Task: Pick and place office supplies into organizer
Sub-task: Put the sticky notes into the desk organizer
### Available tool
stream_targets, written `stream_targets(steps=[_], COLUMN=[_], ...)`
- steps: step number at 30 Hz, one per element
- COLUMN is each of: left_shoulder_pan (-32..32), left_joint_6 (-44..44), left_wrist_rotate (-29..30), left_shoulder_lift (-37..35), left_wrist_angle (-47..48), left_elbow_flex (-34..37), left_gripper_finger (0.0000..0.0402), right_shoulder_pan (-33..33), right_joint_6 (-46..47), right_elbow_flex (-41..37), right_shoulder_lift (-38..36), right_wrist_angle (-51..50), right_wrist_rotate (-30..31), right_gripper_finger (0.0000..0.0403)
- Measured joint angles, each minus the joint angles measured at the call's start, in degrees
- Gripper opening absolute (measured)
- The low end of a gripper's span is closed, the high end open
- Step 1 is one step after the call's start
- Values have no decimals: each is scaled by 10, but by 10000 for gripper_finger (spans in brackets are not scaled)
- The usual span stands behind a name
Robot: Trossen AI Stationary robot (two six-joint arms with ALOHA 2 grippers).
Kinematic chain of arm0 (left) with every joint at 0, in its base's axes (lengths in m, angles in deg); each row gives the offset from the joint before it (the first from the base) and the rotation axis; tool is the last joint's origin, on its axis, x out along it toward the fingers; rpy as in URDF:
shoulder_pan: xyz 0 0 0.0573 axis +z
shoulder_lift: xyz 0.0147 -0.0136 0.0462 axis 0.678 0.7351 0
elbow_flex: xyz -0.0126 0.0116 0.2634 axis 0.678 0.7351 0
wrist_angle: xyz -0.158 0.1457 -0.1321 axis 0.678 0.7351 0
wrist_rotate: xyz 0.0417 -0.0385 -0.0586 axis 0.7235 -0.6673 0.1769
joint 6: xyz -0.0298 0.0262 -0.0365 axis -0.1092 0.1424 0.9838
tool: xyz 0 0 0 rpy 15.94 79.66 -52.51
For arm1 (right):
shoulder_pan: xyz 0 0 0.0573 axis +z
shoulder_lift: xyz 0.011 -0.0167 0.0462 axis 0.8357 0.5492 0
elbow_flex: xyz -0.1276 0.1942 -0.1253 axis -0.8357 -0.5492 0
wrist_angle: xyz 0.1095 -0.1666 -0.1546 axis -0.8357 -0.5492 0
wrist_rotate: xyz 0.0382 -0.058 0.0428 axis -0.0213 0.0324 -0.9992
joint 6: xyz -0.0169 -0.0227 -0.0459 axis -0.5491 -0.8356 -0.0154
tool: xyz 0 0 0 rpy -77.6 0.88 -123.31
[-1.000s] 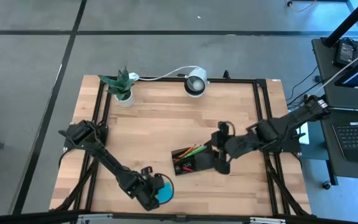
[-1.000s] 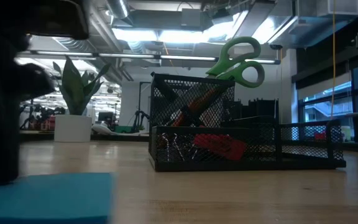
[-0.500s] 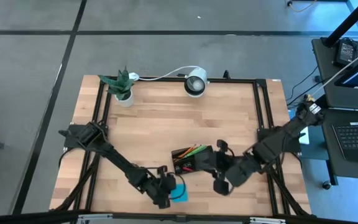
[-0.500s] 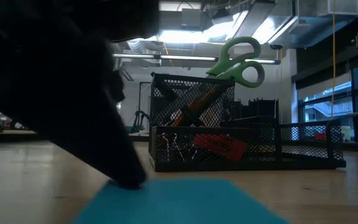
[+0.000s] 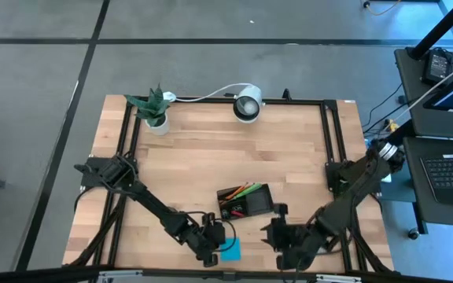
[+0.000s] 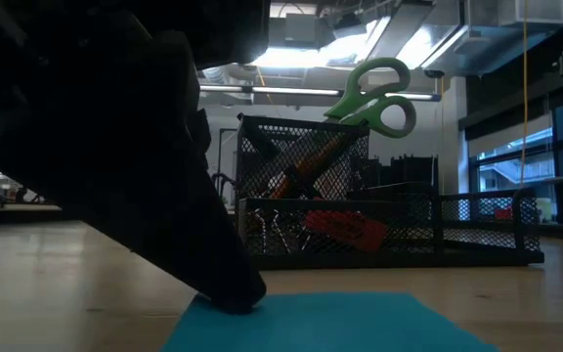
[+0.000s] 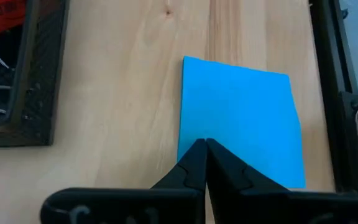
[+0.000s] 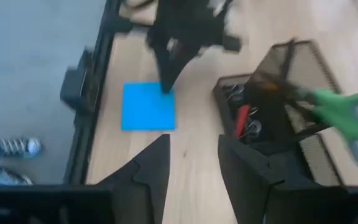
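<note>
Sticky-note pad, blue and square, lies flat on the table near its front edge, just in front of the black mesh organizer. The left gripper angles down with fingers pinched together, tips pressing the pad's edge. The right gripper hovers nearby, fingers apart and empty.

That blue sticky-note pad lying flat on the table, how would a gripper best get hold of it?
By two opposite edges, from straight above. The blue sticky-note pad is thin, square and flat on the wood, so only its sides give purchase. The left gripper, fingers together, presses on one edge; the right gripper is open nearby.
</note>
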Motion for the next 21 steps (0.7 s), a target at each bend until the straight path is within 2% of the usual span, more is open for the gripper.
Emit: stream_targets(steps=[10, 16, 21], left_shoulder_pan=[0, 17, 26], left_joint_6=[90, 174, 217], left_wrist_rotate=[-31, -30, 19], left_shoulder_lift=[0, 6, 6], left_wrist_angle=[-11, -88, -96], left_elbow_flex=[0, 3, 3], left_gripper_finger=[2, 2, 2], right_shoulder_pan=[15, 15, 24], right_joint_6=[-46, -95, -172], right_elbow_flex=[0, 0, 0], right_shoulder_lift=[100, 156, 180], right_wrist_angle=[15, 43, 62], right_wrist_rotate=[-3, -5, -5], right_gripper_finger=[139, 139, 139])
